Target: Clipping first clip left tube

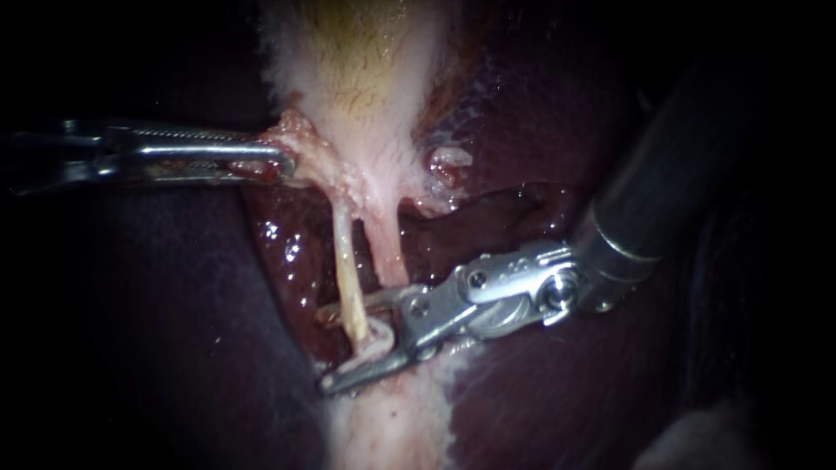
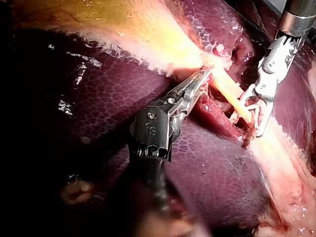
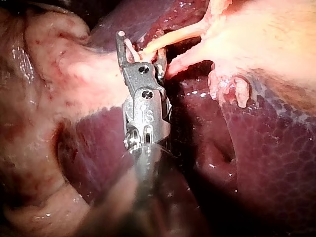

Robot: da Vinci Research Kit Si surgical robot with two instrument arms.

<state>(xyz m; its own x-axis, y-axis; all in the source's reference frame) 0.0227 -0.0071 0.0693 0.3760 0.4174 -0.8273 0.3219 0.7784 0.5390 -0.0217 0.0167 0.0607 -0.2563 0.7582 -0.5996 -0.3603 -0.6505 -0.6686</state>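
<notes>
The right instrument's claw [image 1: 335, 348], gaping, is straddling the left tube [image 1: 348, 270], which is running crosswise through it, while the left instrument's claw [image 1: 283, 162] is clamping the gallbladder [image 1: 366, 70].

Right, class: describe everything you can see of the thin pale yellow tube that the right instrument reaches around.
The thin pale yellow tube is a smooth, taut cord. It runs from the ragged pink tissue gripped by the left instrument, under the pale gallbladder, down across dark red liver. Near its lower end it passes through the open tip of the right instrument; a pinker tube lies beside it.
</notes>
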